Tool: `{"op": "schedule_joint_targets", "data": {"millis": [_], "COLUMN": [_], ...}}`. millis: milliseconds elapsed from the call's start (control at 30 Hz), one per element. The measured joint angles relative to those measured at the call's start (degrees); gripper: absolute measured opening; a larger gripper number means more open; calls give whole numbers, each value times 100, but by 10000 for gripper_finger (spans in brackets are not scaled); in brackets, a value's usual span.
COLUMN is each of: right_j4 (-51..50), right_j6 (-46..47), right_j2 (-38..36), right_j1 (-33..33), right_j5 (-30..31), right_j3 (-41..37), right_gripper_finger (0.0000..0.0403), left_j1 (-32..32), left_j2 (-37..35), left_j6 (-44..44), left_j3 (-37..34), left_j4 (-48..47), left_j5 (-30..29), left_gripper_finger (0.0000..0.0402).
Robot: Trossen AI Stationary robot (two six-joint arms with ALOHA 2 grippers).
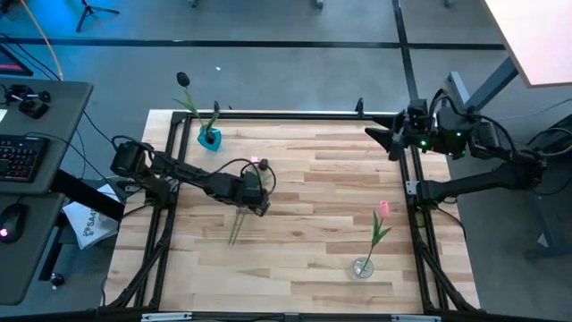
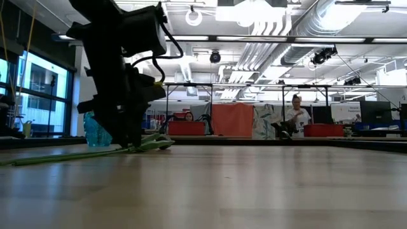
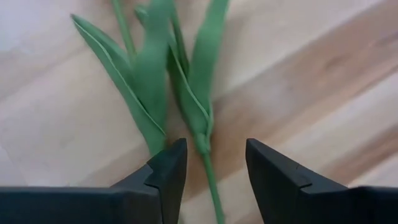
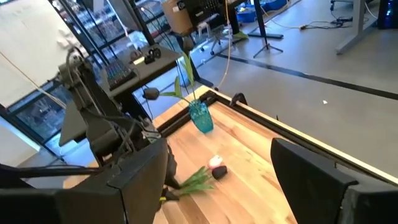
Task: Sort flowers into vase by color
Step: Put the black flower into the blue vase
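Two loose tulips lie side by side on the table, leaves and stems (image 1: pixel 237 224) toward the near edge, a pink head (image 1: pixel 255 162) and a dark head (image 1: pixel 264 165) toward the far edge. My left gripper (image 1: pixel 256 202) is down over them, open; in its wrist view (image 3: pixel 216 171) the fingers stand on either side of one thin stem (image 3: pixel 208 165), just below the leaves (image 3: pixel 155 81). A blue vase (image 1: pixel 210 139) holds two dark tulips (image 1: pixel 183 79). A clear vase (image 1: pixel 362 266) holds a pink tulip (image 1: pixel 383 208). My right gripper (image 1: pixel 391 139) waits, open, at the far right corner.
A black frame rail (image 1: pixel 295 114) runs along the table's far edge, with side rails left and right. The blue vase (image 4: pixel 200 116) stands near the far left corner, the clear vase near the right front. Bare wood (image 1: pixel 313 192) lies between them. People sit far behind the table (image 2: pixel 296 114).
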Motion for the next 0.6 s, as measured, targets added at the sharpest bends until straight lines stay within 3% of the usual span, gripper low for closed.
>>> {"op": "schedule_joint_targets", "data": {"millis": [600], "right_j4": [-75], "right_j6": [-9], "right_j2": [31], "right_j1": [0], "right_j5": [-133], "right_j3": [-2], "right_gripper_finger": [281], "left_j1": [237], "left_j2": [366], "left_j6": [111], "left_j3": [13], "left_j4": [286], "left_j5": [137], "left_gripper_finger": [129]}}
